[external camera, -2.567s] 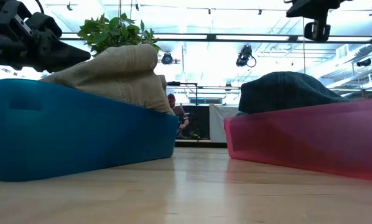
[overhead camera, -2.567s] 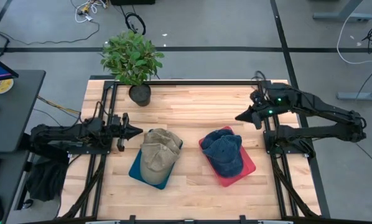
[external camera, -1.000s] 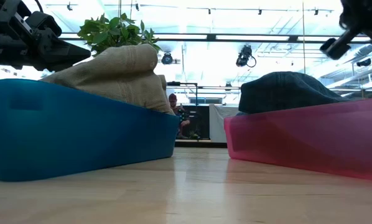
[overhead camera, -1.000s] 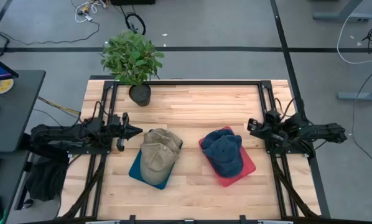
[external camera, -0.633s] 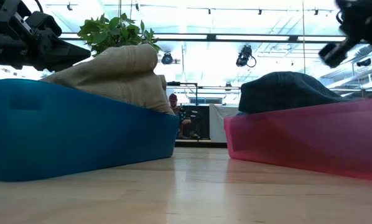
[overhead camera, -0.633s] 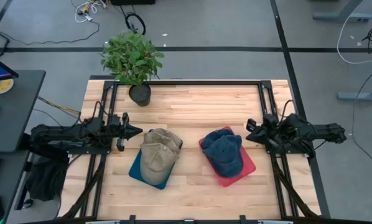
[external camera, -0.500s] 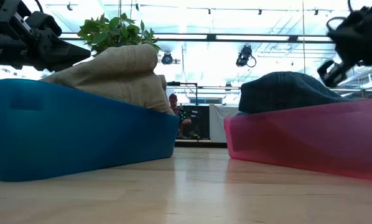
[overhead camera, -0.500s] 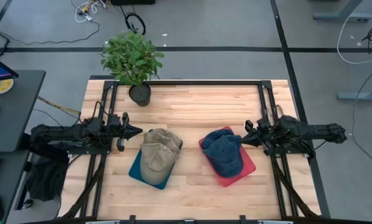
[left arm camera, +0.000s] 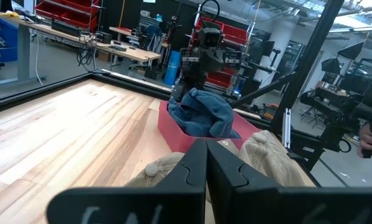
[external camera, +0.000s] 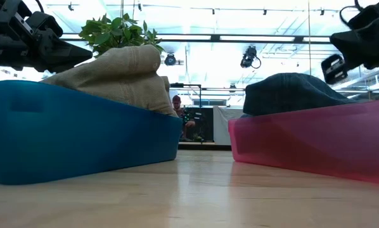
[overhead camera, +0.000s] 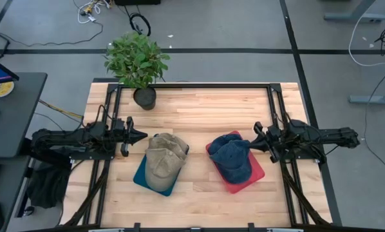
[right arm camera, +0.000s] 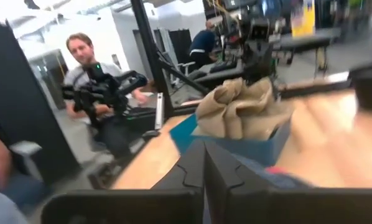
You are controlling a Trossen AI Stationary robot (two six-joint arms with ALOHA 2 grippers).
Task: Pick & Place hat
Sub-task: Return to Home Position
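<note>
A tan hat (overhead camera: 162,161) lies piled in a blue bin (overhead camera: 140,176) left of the table's middle. To its right, a dark blue hat (overhead camera: 232,156) rests in a red bin (overhead camera: 257,174). My left gripper (overhead camera: 141,136) is shut and points level at the tan hat from the table's left, just short of it. My right gripper (overhead camera: 253,141) is also shut. It points level at the blue hat from the table's right, beside the red bin's far corner. The low view shows both hats, the tan hat (external camera: 120,76) and the blue hat (external camera: 291,92), heaped above their bins' rims.
A potted plant (overhead camera: 138,64) stands at the table's far left. Black frame rails (overhead camera: 192,85) run along the far edge and both sides. Bare wood lies between the bins, behind them and along the near edge. A person (right arm camera: 86,59) shows in the room beyond.
My right gripper has sunk a little and tipped to level while rolling about its own axis. It now points at the red bin. It has stayed shut. Both hats and both bins lie where they were.
</note>
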